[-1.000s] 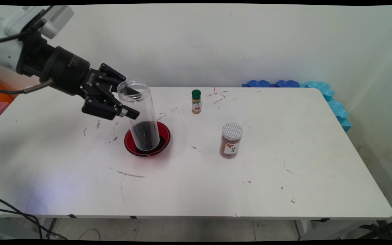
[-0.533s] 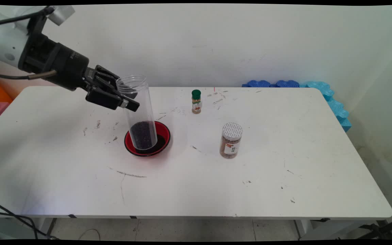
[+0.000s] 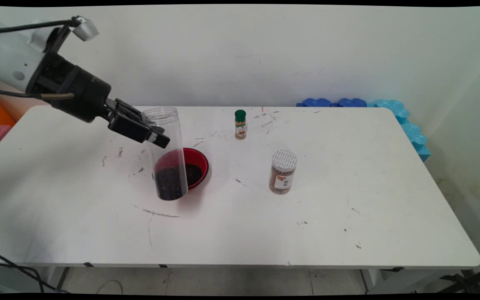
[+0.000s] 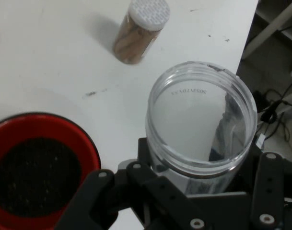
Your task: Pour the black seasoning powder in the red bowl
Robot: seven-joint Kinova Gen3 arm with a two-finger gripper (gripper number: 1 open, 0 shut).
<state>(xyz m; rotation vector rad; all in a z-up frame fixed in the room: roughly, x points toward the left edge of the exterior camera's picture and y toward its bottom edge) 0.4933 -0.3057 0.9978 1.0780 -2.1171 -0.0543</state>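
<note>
The gripper [image 3: 156, 134] is clamped on the upper body of a clear plastic jar [image 3: 166, 154], open-mouthed and lidless, with dark granules in its base. The jar is held nearly upright at the near-left rim of a red bowl [image 3: 198, 164] holding dark contents. To the right stands a brown-filled jar with a white lid [image 3: 283, 171]; farther back, a small green-capped spice bottle [image 3: 240, 124]. All but the clear jar rest on the white table [image 3: 348, 200].

Clear jar [image 3: 166, 152] with dark contents, red bowl [image 3: 196, 166], green-capped bottle [image 3: 240, 124], white-lidded brown jar [image 3: 283, 171], black gripper [image 3: 150, 134].
</note>
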